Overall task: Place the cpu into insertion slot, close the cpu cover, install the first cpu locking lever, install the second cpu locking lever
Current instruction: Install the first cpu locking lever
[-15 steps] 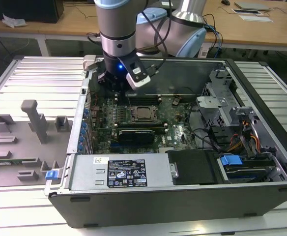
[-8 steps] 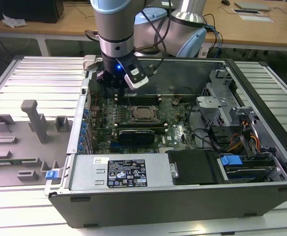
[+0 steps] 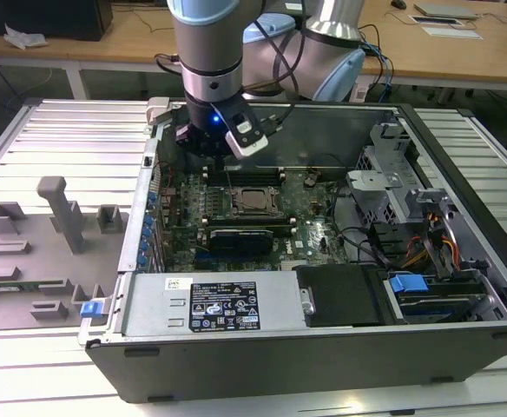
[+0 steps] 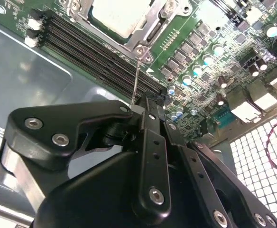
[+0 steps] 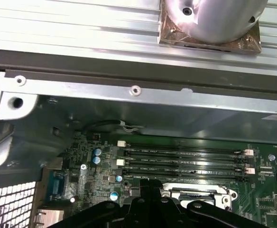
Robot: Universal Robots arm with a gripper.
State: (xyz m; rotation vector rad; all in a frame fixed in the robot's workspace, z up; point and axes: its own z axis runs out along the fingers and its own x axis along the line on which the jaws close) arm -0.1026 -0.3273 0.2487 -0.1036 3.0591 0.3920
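Observation:
The cpu [image 3: 253, 201] [image 4: 115, 13] lies flat in the insertion slot [image 3: 252, 202] on the green motherboard. The silver cpu cover [image 4: 148, 29] is folded down around the chip. A thin wire locking lever [image 4: 136, 78] rises from the socket's corner to my gripper [image 4: 147, 102]. The black fingers are pressed together on the lever's end. In the first wrist view the gripper [image 5: 145, 191] hangs over the memory slots [image 5: 186, 159], beside the socket's edge [image 5: 195, 194]. In the exterior view the arm [image 3: 208, 78] stands over the case's far side, toward that view's left.
A black card [image 3: 240, 236] lies just in front of the socket. A power supply [image 3: 210, 304] fills the case's near side, and drive cages with cables [image 3: 410, 226] stand at the exterior view's right. Grey fixtures [image 3: 62, 213] sit outside the case on that view's left.

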